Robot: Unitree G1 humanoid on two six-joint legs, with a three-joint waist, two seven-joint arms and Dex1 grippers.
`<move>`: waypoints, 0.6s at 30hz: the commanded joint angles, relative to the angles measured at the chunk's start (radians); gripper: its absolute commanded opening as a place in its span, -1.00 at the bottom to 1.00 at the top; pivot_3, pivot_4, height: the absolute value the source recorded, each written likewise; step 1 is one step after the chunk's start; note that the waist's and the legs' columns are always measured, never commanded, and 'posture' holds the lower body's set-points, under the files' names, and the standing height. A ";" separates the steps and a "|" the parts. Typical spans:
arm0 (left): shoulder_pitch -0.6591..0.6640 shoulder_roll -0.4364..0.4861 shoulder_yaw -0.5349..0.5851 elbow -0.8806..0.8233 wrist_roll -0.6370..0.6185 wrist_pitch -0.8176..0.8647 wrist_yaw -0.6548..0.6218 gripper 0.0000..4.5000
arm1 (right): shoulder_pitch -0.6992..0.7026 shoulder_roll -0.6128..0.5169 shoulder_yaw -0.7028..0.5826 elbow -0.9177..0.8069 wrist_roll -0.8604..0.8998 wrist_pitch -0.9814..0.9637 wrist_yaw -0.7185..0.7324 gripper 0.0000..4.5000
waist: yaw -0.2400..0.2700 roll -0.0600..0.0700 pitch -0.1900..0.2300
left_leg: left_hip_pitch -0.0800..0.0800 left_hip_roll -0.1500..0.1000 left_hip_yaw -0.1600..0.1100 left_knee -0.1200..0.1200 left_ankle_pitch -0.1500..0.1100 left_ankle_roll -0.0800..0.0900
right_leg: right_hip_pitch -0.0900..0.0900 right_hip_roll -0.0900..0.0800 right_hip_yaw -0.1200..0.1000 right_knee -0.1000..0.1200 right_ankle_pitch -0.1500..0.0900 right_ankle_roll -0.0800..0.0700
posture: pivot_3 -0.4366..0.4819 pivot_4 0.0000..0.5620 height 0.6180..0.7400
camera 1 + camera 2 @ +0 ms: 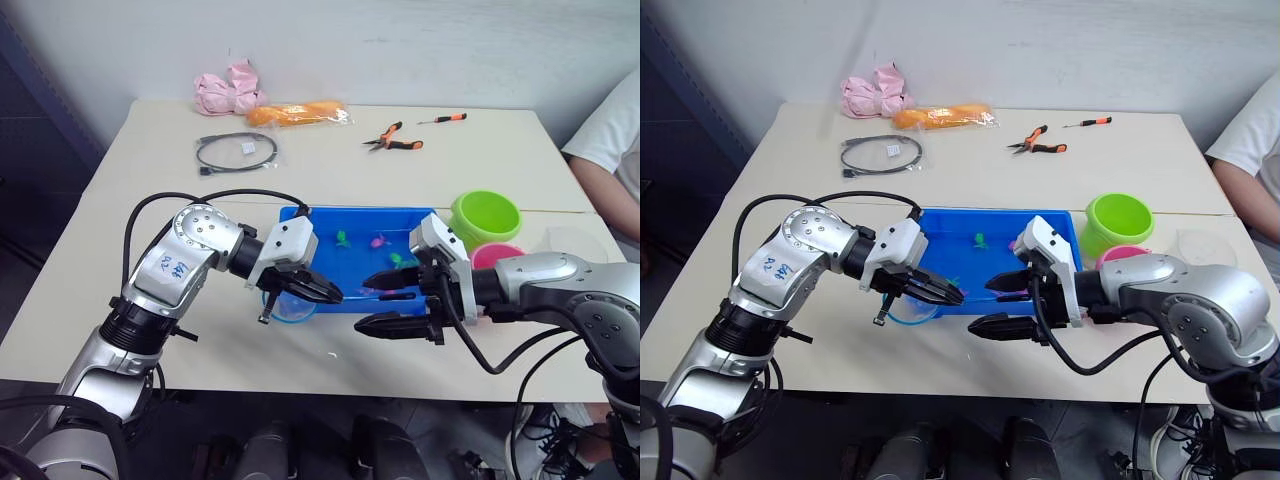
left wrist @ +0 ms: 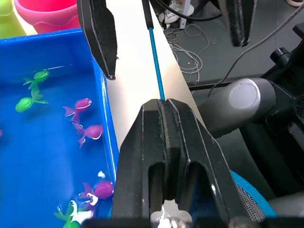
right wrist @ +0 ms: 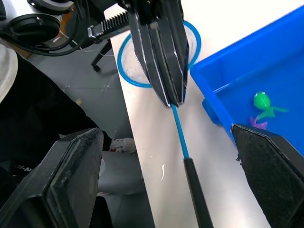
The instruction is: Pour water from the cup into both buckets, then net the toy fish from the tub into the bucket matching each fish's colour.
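Right now you are clamping left gripper (image 1: 322, 292) on thin blue stick of small blue-rimmed mesh net (image 3: 142, 71); hoop is held up in air near near-left corner of shallow glossy blue plastic tub (image 1: 300, 215). Stick's long axis is running from hoop toward right gripper (image 1: 385, 303), hanging spread, empty, astride dark handle end. Tiny green and magenta plastic fish (image 2: 80, 105) are floating in tub beyond; lime bucket (image 1: 485, 218) and pink bucket (image 1: 497, 255) are sitting past tub's right end.

- The tub (image 1: 400, 218) sits near the front of the surface (image 1: 480, 170), holding toy fish (image 1: 378, 241).
- The buckets (image 1: 485, 217) stand just right of it.
- The net (image 1: 290, 305) is held in the air near its front left corner.
- Pliers (image 1: 392, 140) lie well behind.
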 commanded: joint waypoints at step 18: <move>0.024 -0.008 0.041 -0.021 -0.010 -0.020 0.023 -1.00 | 0.043 0.039 -0.077 0.003 -0.001 -0.026 0.006 -0.97 | 0.000 0.000 0.000 | 0.000 0.000 0.000 0.000 0.000 0.000 | 0.000 0.001 -0.008 0.000 0.000 0.000 | -0.05 -0.47 1.00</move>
